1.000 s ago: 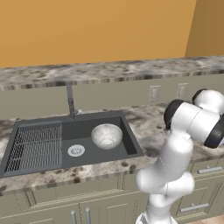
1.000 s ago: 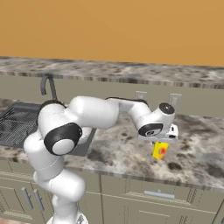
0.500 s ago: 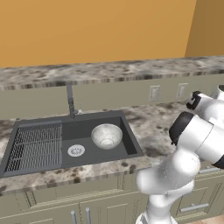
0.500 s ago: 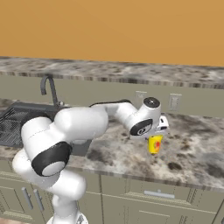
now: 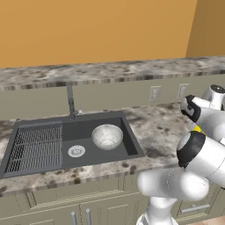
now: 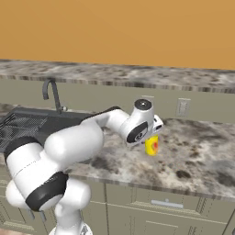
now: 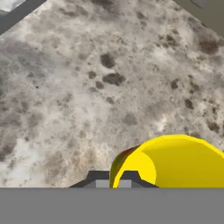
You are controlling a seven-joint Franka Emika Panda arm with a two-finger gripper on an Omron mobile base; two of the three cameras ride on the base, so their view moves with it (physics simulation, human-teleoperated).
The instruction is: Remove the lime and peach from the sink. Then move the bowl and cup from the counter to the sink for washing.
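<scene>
My end effector (image 6: 153, 137) is closed on the rim of the cup (image 6: 152, 145), holding it above the surface (image 6: 197, 151).

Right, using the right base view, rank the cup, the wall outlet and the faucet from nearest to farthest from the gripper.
1. The cup: held in the shut gripper, over the counter.
2. The wall outlet: on the backsplash, behind and right of the gripper.
3. The faucet: far left, at the back of the sink.
</scene>
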